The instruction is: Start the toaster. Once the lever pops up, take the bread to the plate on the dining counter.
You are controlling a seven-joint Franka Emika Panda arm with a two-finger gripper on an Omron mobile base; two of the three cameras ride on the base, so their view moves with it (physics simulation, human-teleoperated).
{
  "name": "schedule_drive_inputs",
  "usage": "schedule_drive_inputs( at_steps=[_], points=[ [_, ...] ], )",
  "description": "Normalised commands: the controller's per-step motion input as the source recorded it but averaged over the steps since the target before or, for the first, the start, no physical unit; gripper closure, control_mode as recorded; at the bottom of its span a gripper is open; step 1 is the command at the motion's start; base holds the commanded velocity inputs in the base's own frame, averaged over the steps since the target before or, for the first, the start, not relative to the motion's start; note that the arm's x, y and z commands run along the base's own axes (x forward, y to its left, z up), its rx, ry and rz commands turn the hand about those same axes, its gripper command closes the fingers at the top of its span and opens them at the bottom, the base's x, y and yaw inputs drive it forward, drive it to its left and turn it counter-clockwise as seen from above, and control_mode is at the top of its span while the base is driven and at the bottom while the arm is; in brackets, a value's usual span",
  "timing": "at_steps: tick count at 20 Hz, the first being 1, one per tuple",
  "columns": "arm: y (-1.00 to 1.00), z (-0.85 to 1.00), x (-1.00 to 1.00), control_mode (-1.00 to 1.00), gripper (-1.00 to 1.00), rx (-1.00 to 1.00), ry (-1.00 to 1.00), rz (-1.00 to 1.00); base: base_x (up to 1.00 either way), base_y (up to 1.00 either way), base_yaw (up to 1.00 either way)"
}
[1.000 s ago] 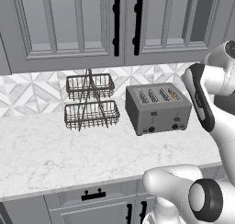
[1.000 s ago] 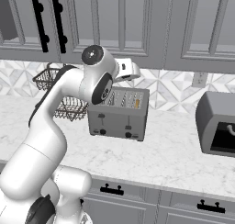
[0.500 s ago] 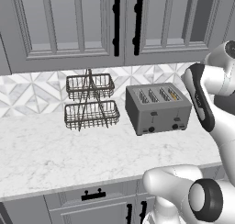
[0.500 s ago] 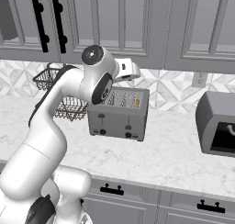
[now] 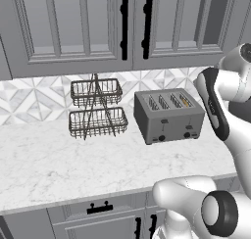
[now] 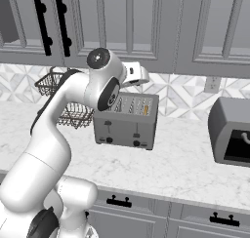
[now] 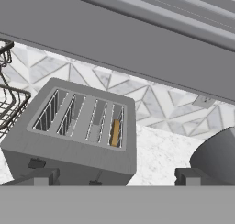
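Note:
The grey four-slot toaster (image 5: 169,116) stands on the marble worktop against the tiled wall, also seen in the right base view as the toaster (image 6: 127,120). The bread (image 7: 115,132) sits upright in the rightmost slot, its golden edge showing as the bread (image 5: 185,101) from the left base camera. The left front lever sits near the top of its slot, the right one lower down. My gripper (image 7: 115,178) hovers above and in front of the toaster (image 7: 78,131), open, with nothing between its fingers. The plate and the dining counter are out of view.
A two-tier wire basket rack (image 5: 96,108) stands left of the toaster. A dark grey appliance (image 6: 229,132) sits on the worktop to the right. Upper cabinets (image 5: 122,27) hang low above. The worktop edge (image 5: 73,196) runs along the front.

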Motion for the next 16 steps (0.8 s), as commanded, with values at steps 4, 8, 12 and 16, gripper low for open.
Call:
schedule_drive_inputs(
  at_steps=[4,8,12,16],
  points=[
    [0.0,0.0,0.0,-1.0,-1.0,0.0,0.0,0.0,0.0,0.0,0.0],
    [0.0,0.0,0.0,-1.0,-1.0,0.0,0.0,0.0,0.0,0.0,0.0],
    [0.0,0.0,0.0,-1.0,-1.0,0.0,0.0,0.0,0.0,0.0,0.0],
    [0.0,0.0,0.0,-1.0,-1.0,0.0,0.0,0.0,0.0,0.0,0.0]
  ],
)
